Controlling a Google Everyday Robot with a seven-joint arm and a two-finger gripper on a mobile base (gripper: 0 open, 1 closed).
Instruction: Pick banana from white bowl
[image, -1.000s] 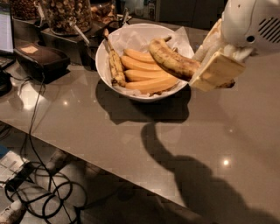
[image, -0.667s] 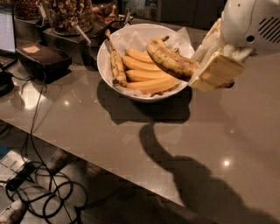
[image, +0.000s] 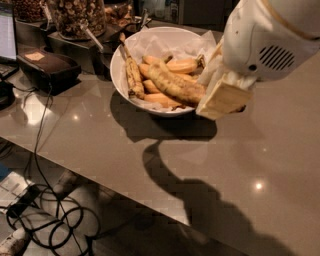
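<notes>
The white bowl (image: 119, 75) stands on the grey counter, lined with crumpled white paper. The speckled yellow banana (image: 172, 84) is held diagonally by my gripper over the pile in it, its right end beyond the bowl's near right rim. Smooth orange-yellow bananas (image: 181, 65) lie under and behind it. A thin dark-streaked banana (image: 132, 75) leans at the left inside. My gripper (image: 220, 97), beige under the white arm housing (image: 270, 40), sits at the bowl's right rim, closed around the speckled banana, whose right end sticks out beyond the fingers.
A black box (image: 47, 70) and a jar of nuts (image: 80, 17) with a spoon stand left of the bowl. A laptop screen (image: 6, 30) is at the far left. Cables (image: 50, 220) lie on the floor below the counter's front edge. The arm's shadow falls across the counter (image: 200, 200).
My gripper has moved a little left and down, closer to the bowl's rim. The speckled banana is now held lower and further left across the pile.
</notes>
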